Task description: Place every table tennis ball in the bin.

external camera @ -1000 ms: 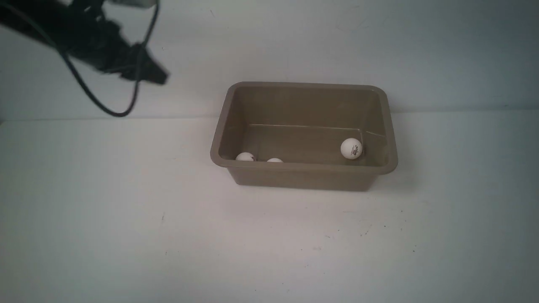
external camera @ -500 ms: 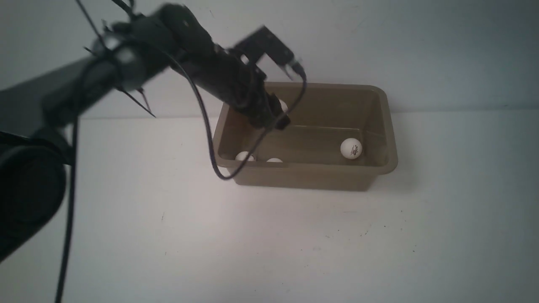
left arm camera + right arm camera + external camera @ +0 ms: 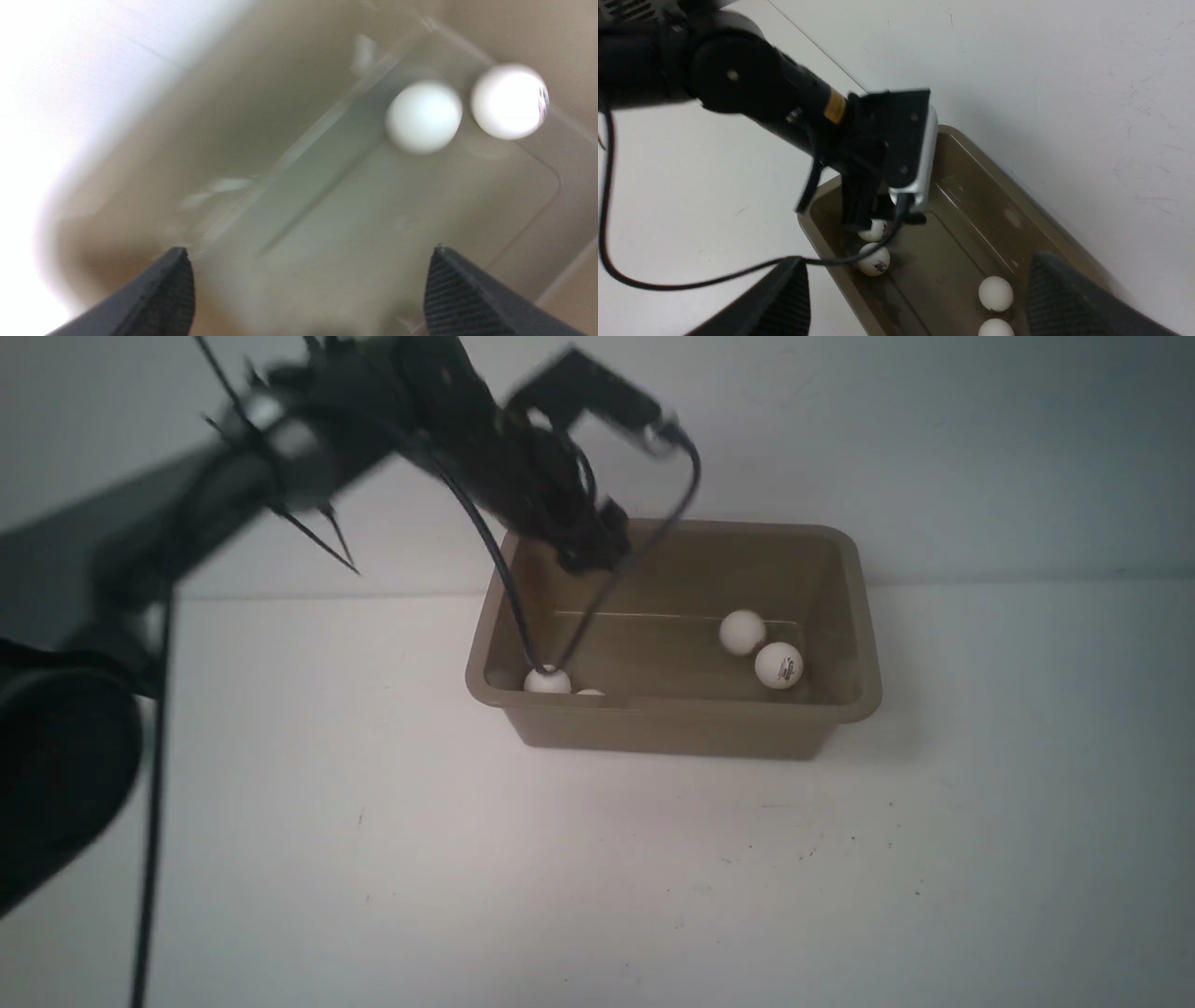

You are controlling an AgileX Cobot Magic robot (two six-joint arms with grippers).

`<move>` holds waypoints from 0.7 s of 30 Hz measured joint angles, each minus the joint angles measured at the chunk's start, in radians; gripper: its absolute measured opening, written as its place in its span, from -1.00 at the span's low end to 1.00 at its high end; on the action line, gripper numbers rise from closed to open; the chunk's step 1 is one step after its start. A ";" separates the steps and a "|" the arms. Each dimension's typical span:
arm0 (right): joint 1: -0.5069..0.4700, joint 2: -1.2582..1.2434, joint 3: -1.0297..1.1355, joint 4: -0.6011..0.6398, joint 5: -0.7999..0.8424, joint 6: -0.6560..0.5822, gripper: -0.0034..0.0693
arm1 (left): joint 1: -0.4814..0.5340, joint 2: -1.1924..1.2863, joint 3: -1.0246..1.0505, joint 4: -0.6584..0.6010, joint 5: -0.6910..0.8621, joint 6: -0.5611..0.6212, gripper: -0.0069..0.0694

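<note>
The taupe bin (image 3: 672,709) stands mid-table against the wall. Several white table tennis balls lie inside it. One plain ball (image 3: 742,632) lies close to a logo ball (image 3: 780,665) at the right. Another ball (image 3: 547,682) and one half hidden by the rim (image 3: 589,693) lie in the near-left corner. My left gripper (image 3: 593,555) hovers above the bin's far-left part, blurred. In the left wrist view it (image 3: 308,261) is open and empty over the bin floor, with the right pair (image 3: 424,116) ahead. My right gripper (image 3: 917,261) is open and empty, high above the bin wall (image 3: 985,186).
A black cable (image 3: 523,616) loops down from the left arm (image 3: 752,88) above the bin. The white wall rises directly behind the bin. The white tabletop (image 3: 597,859) carries a few small dark specks.
The left arm swung in from the far left over the bin. Its jaws opened and let go a ball, which now lies beside the logo ball at the right.
</note>
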 joint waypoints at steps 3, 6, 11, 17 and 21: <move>0.000 -0.026 0.000 -0.072 0.000 0.041 0.65 | 0.013 -0.129 -0.020 0.186 0.153 -0.132 0.60; 0.000 -0.040 0.000 -0.172 0.002 0.092 0.65 | 0.042 -0.211 -0.020 0.340 0.266 -0.259 0.57; 0.000 -0.042 0.000 -0.307 0.004 0.159 0.65 | 0.111 -0.315 -0.020 0.410 0.340 -0.337 0.57; 0.000 -0.045 0.000 -0.337 0.004 0.161 0.65 | 0.139 -0.444 -0.020 0.336 0.338 -0.320 0.57; 0.000 -0.076 0.000 -0.262 0.005 0.101 0.65 | 0.139 -0.496 -0.020 0.285 0.331 -0.301 0.57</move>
